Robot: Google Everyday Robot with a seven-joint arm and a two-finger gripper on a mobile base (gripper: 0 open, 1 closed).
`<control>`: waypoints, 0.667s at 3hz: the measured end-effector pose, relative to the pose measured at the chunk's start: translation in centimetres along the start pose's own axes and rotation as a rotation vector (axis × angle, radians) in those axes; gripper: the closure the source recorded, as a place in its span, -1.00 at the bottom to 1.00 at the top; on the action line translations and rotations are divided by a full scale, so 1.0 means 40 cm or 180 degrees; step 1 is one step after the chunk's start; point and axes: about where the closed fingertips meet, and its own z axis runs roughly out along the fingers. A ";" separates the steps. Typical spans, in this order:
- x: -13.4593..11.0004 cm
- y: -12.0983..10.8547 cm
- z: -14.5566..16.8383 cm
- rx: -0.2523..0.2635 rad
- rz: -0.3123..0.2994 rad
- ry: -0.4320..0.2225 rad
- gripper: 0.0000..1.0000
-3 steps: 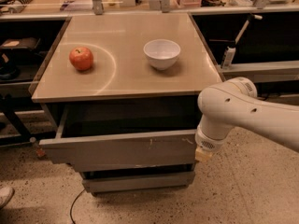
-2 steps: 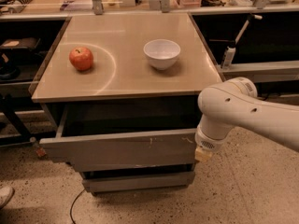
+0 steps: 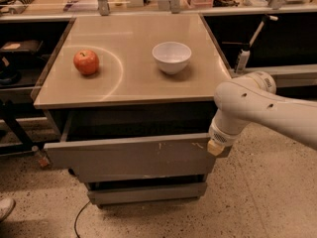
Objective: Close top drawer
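Note:
The top drawer (image 3: 129,157) is a wide grey box with small pale scratches on its flat front. It stands pulled out from under the tan counter (image 3: 133,86), with a dark gap above its front. My gripper (image 3: 216,146) is at the end of the white arm, at the right end of the drawer front and close against it. The arm comes in from the right. The wrist hides most of the gripper.
A red apple (image 3: 86,62) and a white bowl (image 3: 171,57) sit on the counter. A narrower grey drawer front (image 3: 148,192) lies below the top drawer. A cable (image 3: 78,223) and a shoe (image 3: 5,207) are on the speckled floor at left. Dark shelving flanks both sides.

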 end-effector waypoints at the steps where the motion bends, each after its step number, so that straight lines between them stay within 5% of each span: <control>1: -0.017 -0.056 0.027 0.0091 0.0172 0.0039 1.00; 2: -0.043 -0.118 0.037 0.0249 0.0283 0.0089 1.00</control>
